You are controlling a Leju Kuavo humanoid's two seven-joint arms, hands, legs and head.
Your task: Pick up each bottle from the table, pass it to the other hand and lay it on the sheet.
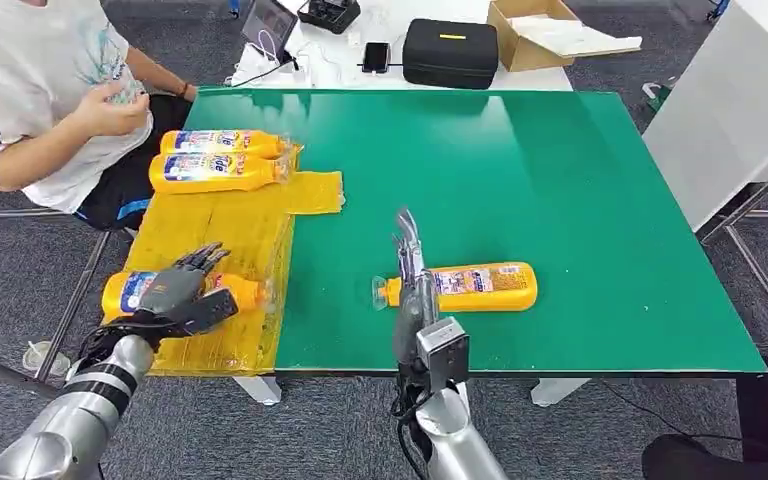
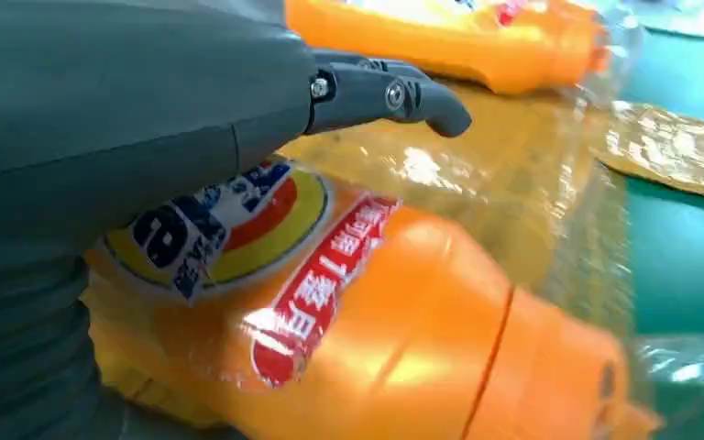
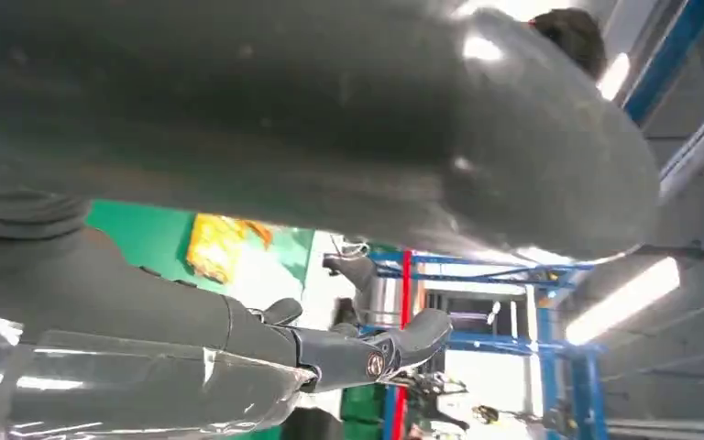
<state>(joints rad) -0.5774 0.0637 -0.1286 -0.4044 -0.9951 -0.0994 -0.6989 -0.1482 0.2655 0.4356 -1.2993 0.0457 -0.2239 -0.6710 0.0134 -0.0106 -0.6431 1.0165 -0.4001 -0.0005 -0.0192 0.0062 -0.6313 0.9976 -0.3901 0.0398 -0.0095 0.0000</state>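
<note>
Orange plastic bottles, labelled, clear-capped, four counted: one lies under the spread, empty left hand on the yellow sheet; two beyond; one beside the straight-fingered, empty right hand.

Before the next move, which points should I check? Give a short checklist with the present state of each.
1. Two bottles lying on the yellow sheet at its far end: ok.
2. Third bottle over the sheet's near part, under the left hand: ok.
3. Left hand released from it: cannot tell.
4. Last bottle lying on the green table, unobstructed: ok.
5. Right hand gripping that bottle: not ok, fingers straight beside its cap end.
</note>
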